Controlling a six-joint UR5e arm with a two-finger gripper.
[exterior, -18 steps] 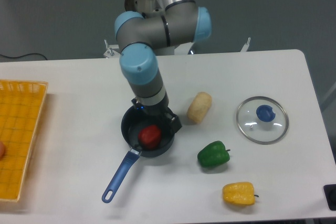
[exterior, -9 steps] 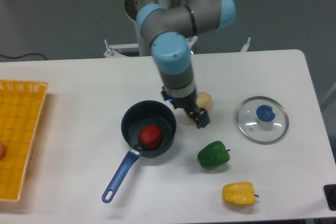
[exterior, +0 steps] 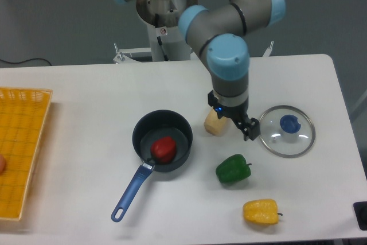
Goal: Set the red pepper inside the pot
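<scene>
The red pepper (exterior: 164,149) lies inside the dark blue pot (exterior: 147,131), whose long blue handle (exterior: 131,191) points toward the front left. My gripper (exterior: 241,125) is to the right of the pot, above the table between a pale potato and the glass lid. It holds nothing. Its fingers point down and are spread wide open.
A pale potato (exterior: 214,124) lies just left of the gripper, partly hidden by it. A glass lid with a blue knob (exterior: 287,131) is at the right. A green pepper (exterior: 233,168) and a yellow pepper (exterior: 261,211) lie in front. A yellow basket (exterior: 20,147) is at the left edge.
The gripper has left the pot and moved right, past the potato toward the glass lid. The red pepper stays in the pot.
</scene>
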